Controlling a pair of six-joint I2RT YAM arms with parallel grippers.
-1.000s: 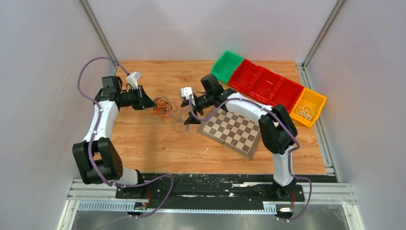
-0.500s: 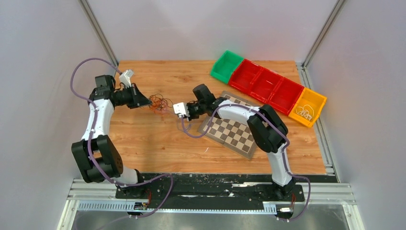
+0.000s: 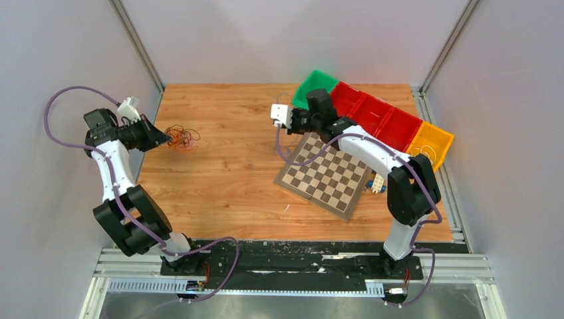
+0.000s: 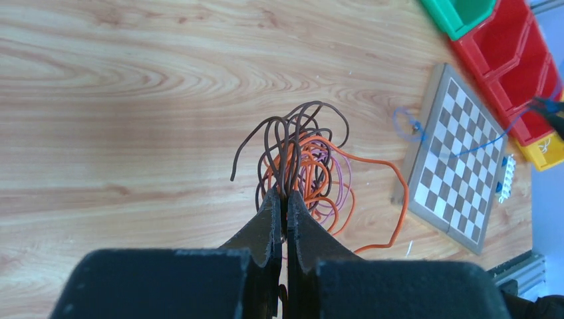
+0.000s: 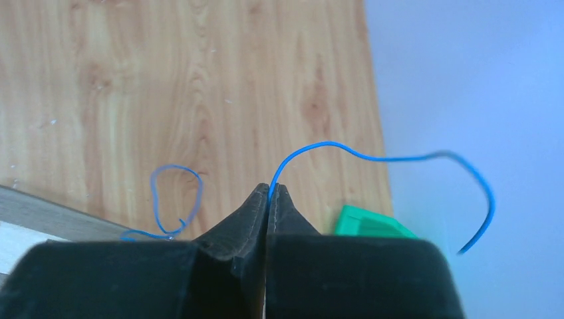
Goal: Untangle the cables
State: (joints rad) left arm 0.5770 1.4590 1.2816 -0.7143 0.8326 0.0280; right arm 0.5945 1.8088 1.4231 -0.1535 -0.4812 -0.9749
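Note:
The cables (image 3: 181,138) are a small tangle of thin orange, brown and purple wires held in the air over the far left of the wooden table. My left gripper (image 3: 158,138) is shut on several brown strands at the near edge of the tangle (image 4: 299,156); the tips (image 4: 284,196) pinch them. My right gripper (image 5: 269,191) is shut on a single thin blue wire (image 5: 372,157). That wire arcs free toward the wall, and its other end loops down to the table. In the top view the right gripper (image 3: 292,121) is raised near the green bin, far from the tangle.
A chessboard (image 3: 326,176) lies right of centre, with a small white and blue piece (image 3: 377,184) beside it. Green (image 3: 312,90), red (image 3: 369,116) and yellow (image 3: 429,146) bins line the back right. Walls enclose the table on the left, back and right.
The left arm has carried the tangle far to the left. The right gripper shut on the blue wire and swung back right toward the bins, drawing it away from the tangle.

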